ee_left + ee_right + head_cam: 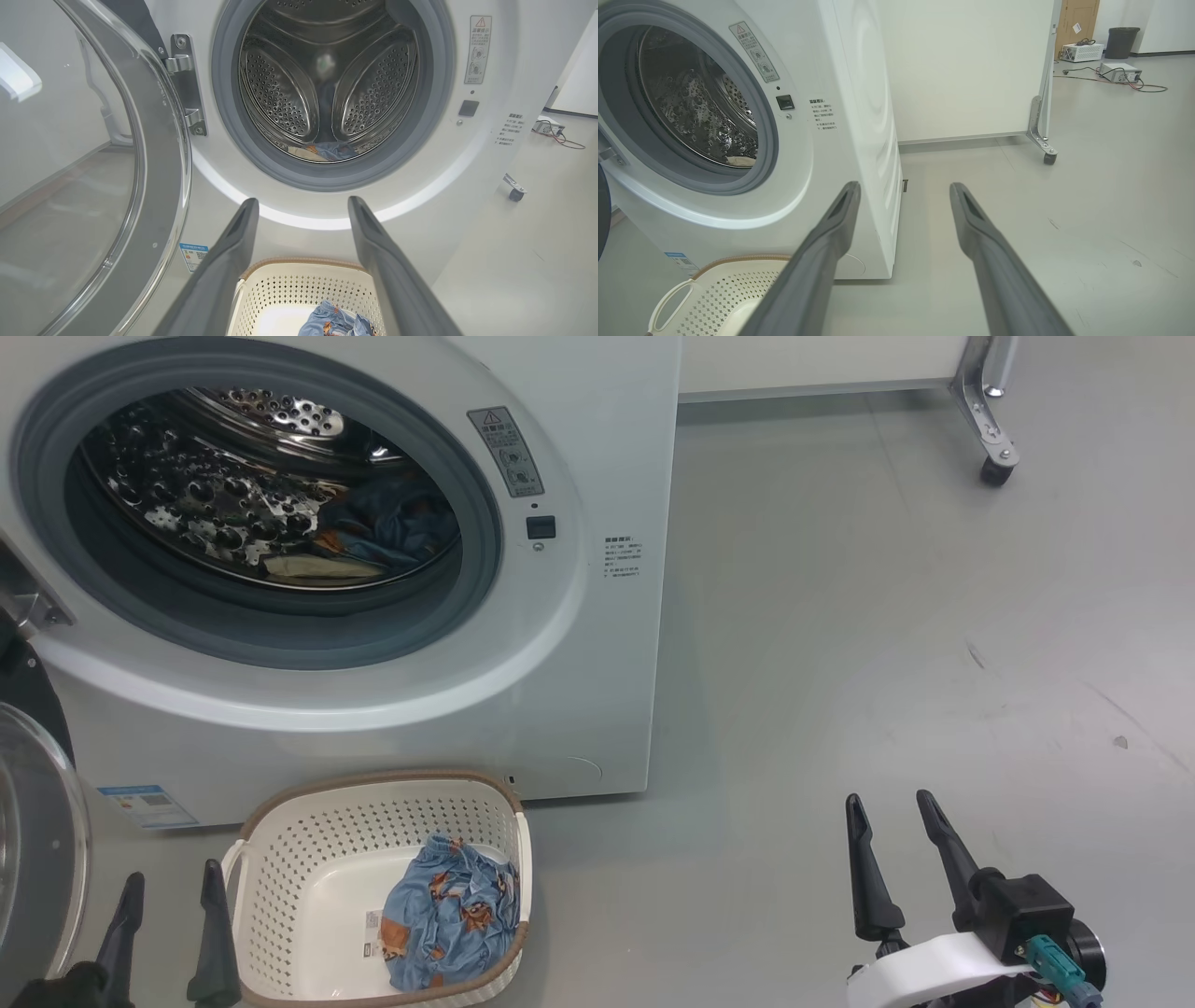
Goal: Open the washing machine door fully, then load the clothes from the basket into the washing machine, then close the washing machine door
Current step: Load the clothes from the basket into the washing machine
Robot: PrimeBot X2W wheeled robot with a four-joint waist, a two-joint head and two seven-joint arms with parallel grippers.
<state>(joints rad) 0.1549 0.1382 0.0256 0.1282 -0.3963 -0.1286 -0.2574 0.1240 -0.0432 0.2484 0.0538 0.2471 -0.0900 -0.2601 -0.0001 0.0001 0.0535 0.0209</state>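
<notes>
Jaws on both grippers spread wide, nothing held. Left gripper (pixel 175 875) sits just left of the basket (pixel 280 807); right gripper (pixel 888 800) is well apart, over bare floor (pixel 840 663). One bunch of the clothes (pixel 453 910) lies in the basket's right half, long axis running roughly away from the robot. Left arm is nearer, so likely its pick: shift right, drop in. Beyond, the washing machine (pixel 597 644) drum (pixel 233 476) holds fabric (pixel 397 527); washing machine door (pixel 33 840) hangs open at left.

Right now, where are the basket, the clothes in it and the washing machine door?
the basket (pixel 308 845): head view, its perforated left inner wall.
the clothes (pixel 453 915): head view, middle of the blue printed piece in the basket.
the washing machine door (pixel 163 186): left wrist view, grey ring around its glass.
</notes>
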